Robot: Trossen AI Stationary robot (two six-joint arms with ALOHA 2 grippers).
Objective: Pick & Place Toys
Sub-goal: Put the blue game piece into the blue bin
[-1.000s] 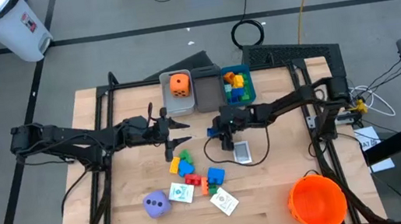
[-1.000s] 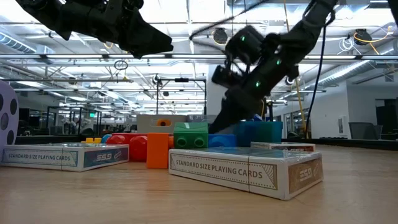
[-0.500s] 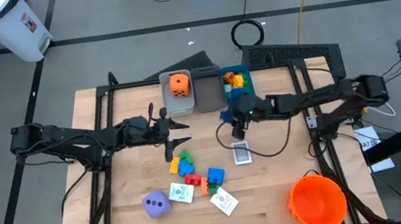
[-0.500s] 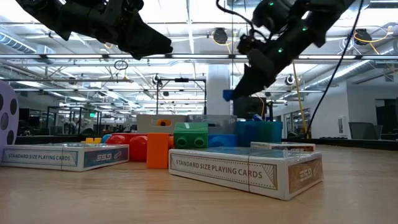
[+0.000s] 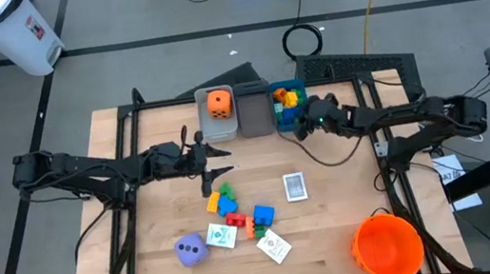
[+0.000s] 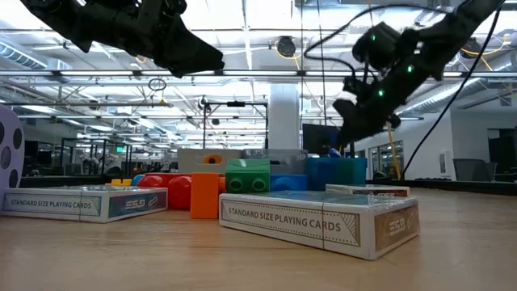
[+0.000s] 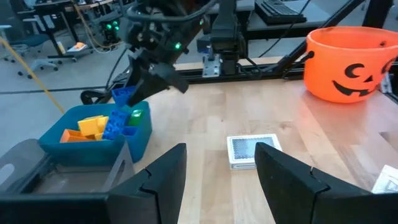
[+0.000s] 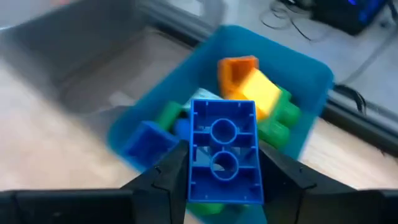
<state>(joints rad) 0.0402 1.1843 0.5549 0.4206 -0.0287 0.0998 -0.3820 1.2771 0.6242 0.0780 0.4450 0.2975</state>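
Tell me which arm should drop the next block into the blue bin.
Right. The right gripper already holds a blue block directly over the blue bin, so it likely only needs to release. The left gripper hangs open and empty above the table, away from that bin.

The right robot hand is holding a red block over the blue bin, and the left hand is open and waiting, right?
Almost. The block is blue, not red; the right wrist view shows it clearly, pinched in the right gripper over the blue bin. The rest holds: the left gripper is open and waiting over the table's middle.
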